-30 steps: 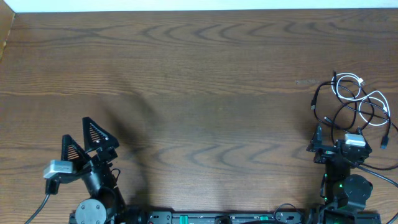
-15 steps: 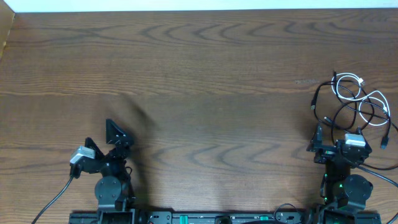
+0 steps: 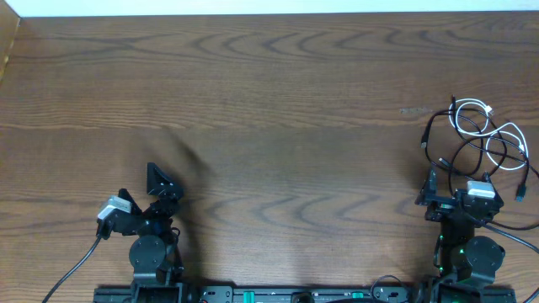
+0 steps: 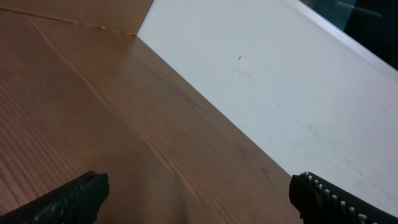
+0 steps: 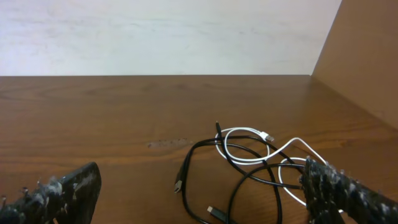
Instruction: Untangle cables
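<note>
The cables lie in a loose tangle at the table's right side (image 3: pixel 480 139): one white cord (image 3: pixel 461 126) looping through several black cords (image 3: pixel 429 126). In the right wrist view the white cord (image 5: pixel 267 135) and black cords (image 5: pixel 189 158) lie just ahead, with small plugs at their free ends. My right gripper (image 3: pixel 459 181) is open and empty just in front of the tangle; its right finger overlaps the nearest loops in its wrist view (image 5: pixel 199 205). My left gripper (image 3: pixel 143 192) is open and empty at the near left, far from the cables (image 4: pixel 199 202).
The brown wooden table (image 3: pixel 269 101) ends at a white wall along the far edge. A brown panel (image 5: pixel 364 62) stands at the right side. A thick black wire (image 3: pixel 76 269) trails from the camera on the left gripper.
My left arm has swung right and drawn back toward its base, then settled. The right arm and the cables have not moved.
</note>
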Robot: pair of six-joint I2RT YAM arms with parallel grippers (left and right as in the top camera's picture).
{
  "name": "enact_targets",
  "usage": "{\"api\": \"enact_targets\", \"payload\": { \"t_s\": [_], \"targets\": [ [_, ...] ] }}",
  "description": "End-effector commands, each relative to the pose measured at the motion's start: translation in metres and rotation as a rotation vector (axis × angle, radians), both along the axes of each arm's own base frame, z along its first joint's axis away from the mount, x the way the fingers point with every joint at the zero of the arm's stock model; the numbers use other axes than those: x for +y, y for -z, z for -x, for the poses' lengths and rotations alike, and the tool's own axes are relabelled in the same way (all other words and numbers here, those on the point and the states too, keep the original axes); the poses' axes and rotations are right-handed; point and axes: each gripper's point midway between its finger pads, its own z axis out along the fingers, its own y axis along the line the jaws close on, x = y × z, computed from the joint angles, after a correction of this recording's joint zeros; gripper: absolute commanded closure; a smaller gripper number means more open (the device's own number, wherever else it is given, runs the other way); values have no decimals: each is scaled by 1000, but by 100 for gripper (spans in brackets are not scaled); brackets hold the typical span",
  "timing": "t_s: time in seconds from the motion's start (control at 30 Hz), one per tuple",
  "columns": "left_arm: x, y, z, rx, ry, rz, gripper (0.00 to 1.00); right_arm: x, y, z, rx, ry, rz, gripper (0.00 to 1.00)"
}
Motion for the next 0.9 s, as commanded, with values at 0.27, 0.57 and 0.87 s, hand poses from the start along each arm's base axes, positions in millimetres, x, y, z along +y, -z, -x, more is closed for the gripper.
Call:
{"api": "enact_targets", "payload": {
  "t_s": [0.27, 0.57, 0.87],
  "targets": [
    [2, 16, 1, 52, -11, -1, 2, -1, 0, 0, -4, 7, -11, 1],
    [1, 16, 1, 52, -10, -1, 2, -1, 0, 0, -5, 7, -11, 1],
    [-25, 10, -9, 23, 152, 2, 2, -1, 0, 0, -5, 7, -11, 1]
  ]
}}
